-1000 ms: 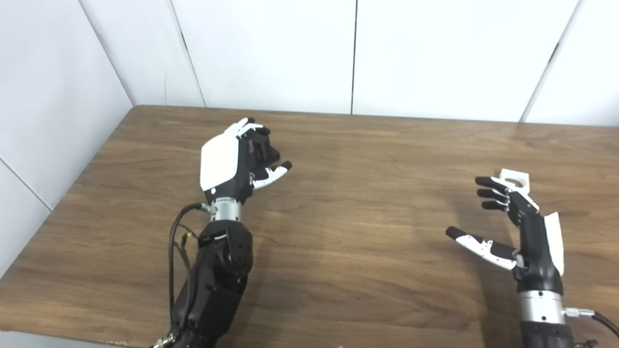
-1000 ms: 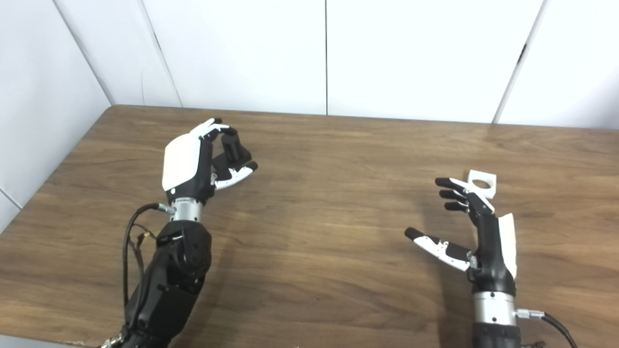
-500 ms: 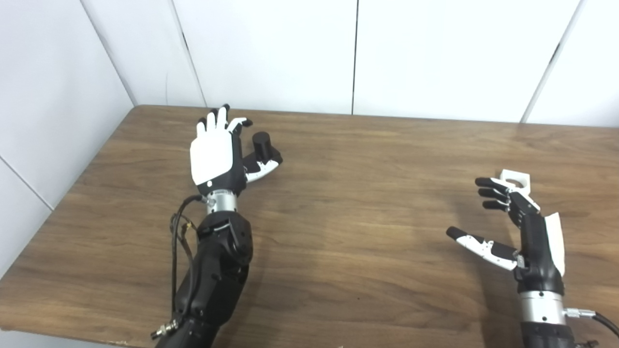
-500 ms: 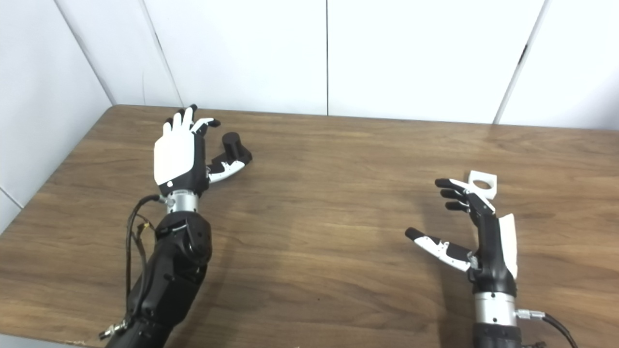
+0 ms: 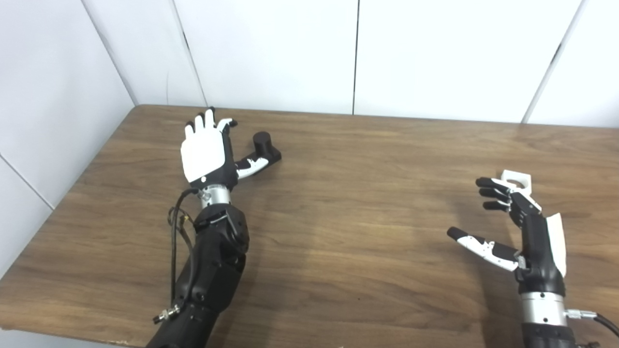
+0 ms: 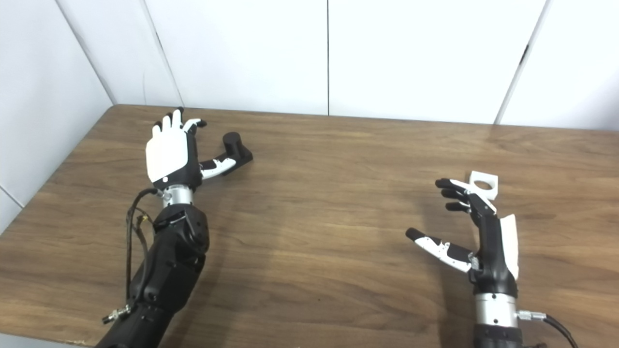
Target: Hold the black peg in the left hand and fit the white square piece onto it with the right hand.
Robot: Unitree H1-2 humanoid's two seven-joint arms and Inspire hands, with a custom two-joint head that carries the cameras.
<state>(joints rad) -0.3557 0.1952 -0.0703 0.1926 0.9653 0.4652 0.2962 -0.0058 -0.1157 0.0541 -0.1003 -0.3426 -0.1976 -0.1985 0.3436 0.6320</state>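
- Left hand (image 5: pixel 205 152): spread, holding nothing, at 10 o'clock on the counter (image 5: pixel 338 203); thumb reaches toward the peg (image 5: pixel 263 145), which stands upright just beside it at the hand's 2 o'clock.
- Right hand (image 5: pixel 517 227): spread and empty, at 4 o'clock on the counter; white piece (image 5: pixel 516 179) lies just past the fingertips at the hand's 12 o'clock.
- Risk: the thumb may nudge or tip the peg before the fingers close round it.
- Risk: the right fingers may push the piece away rather than enclose it.
- Unclear: whether the thumb touches the peg base; the piece's near edge is hidden by fingers; the left palm faces away.
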